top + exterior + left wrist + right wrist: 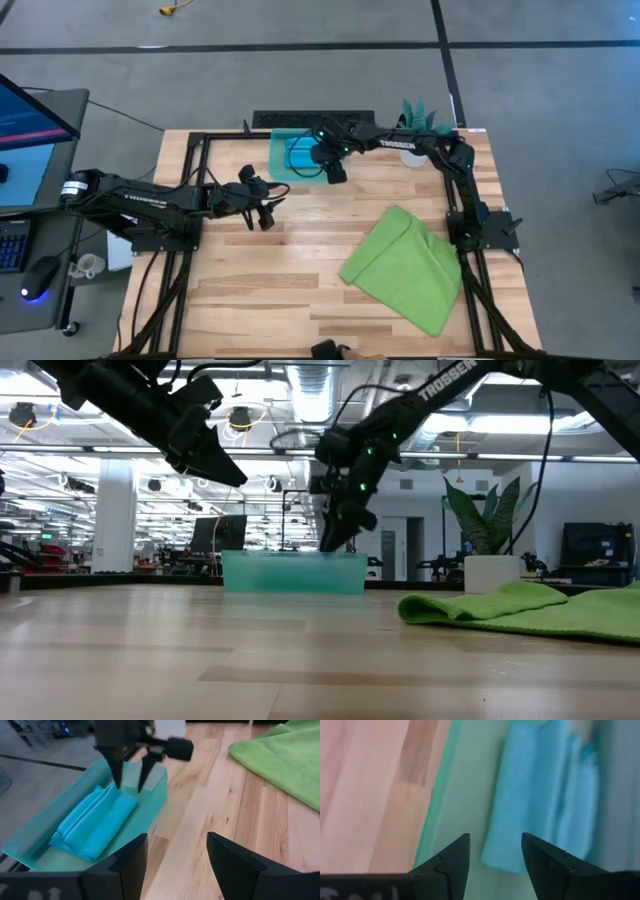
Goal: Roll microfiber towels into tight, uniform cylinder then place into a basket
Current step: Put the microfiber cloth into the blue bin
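Note:
The teal basket (290, 155) stands at the table's far edge, and the blue towel (95, 822) lies folded along its floor. My right gripper (335, 172) hangs open over the basket's right end, pointing steeply down. Its fingertips (119, 780) are at about rim height above the towel's end (505, 850). The green towel (405, 265) lies folded flat on the table at the near right. My left gripper (270, 207) is open and holds nothing; it hovers above the table, nearer than the basket.
A white pot with a green plant (420, 122) stands at the far edge, right of the basket. Bare wood spreads across the table's middle and near left (270, 290). A dark frame rail (200, 140) runs round the table top.

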Motion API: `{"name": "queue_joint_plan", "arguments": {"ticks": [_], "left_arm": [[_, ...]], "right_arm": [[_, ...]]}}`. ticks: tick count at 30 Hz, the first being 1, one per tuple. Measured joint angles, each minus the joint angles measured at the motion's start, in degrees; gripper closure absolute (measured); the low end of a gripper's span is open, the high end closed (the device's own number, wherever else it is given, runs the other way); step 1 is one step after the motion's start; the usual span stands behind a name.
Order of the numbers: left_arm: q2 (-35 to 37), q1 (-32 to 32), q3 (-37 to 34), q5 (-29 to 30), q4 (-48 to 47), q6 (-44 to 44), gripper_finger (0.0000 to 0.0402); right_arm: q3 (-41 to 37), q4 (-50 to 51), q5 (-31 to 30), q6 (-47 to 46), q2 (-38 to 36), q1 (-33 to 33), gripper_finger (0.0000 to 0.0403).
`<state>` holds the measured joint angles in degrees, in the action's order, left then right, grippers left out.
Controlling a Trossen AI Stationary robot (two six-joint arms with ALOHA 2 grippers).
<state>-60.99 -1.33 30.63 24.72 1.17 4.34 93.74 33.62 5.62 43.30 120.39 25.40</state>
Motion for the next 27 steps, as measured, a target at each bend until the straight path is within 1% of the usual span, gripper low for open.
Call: {"name": "queue_joint_plan", "arguments": {"ticks": [4,10,12,15,19,22,27], "left_arm": [[0.00,-0.02,0.00,1.69,-0.02,0.00,0.0205],[1.12,0.50,0.00,9.22,-0.21,1.51,0.0205],[2.09,0.90,0.00,9.61,-0.46,1.54,0.0205],[2.95,1.79,0.02,9.65,-0.50,2.19,0.0205],[3.35,2.85,0.04,9.67,-1.51,2.18,0.0205],[3.32,3.14,0.03,10.14,-2.17,1.77,0.0205],[3.32,3.15,0.04,10.52,-4.18,1.84,0.0205]], "right_arm": [[4.85,4.10,0.08,0.27,-0.08,0.14,0.0203],[10.49,7.56,1.49,0.74,0.19,1.66,0.0203],[12.34,8.26,2.05,1.13,1.90,2.56,0.0203],[16.52,13.16,2.43,-0.45,6.52,3.77,0.0203],[22.50,22.46,2.57,-2.60,12.01,3.07,0.0203],[23.86,25.74,4.65,-3.03,13.08,1.89,0.0203],[23.97,25.64,5.75,-3.18,13.10,0.26,0.0203]]}}
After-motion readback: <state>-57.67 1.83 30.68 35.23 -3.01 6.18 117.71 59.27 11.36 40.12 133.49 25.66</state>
